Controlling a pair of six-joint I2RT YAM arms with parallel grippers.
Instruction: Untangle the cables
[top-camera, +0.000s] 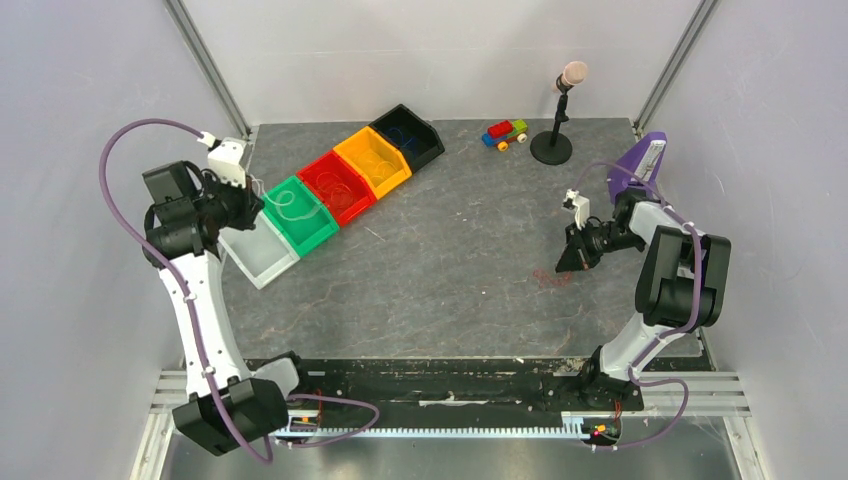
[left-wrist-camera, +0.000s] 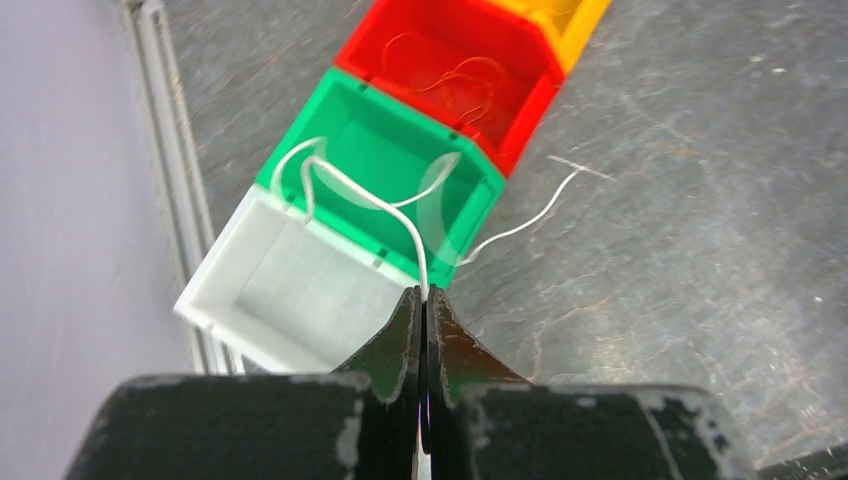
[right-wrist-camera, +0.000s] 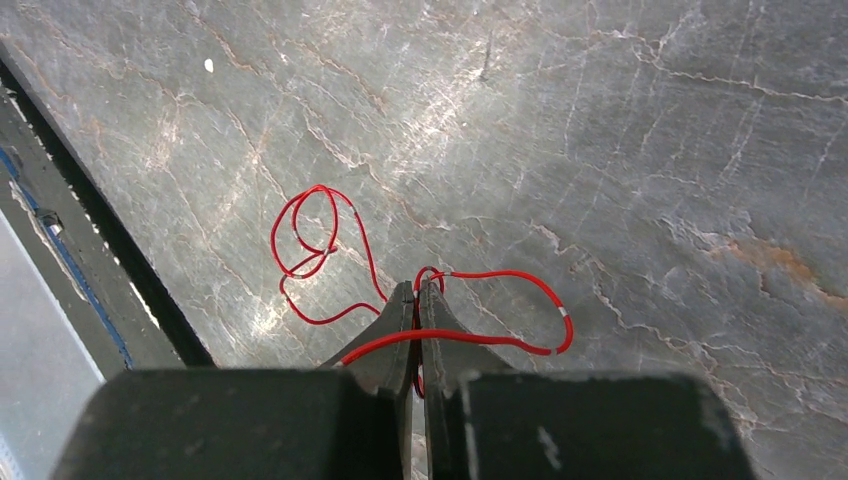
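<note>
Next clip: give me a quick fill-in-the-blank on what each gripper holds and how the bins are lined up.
1. The left gripper is shut on the white cable, which arches mostly over the ____ bin, next to the white bin.
2. The right gripper is shut on the other cable, which is ____.
3. At the far end of the bin row, beyond the orange bin, stands the ____ bin.

Missing words: green; red; black.
</note>
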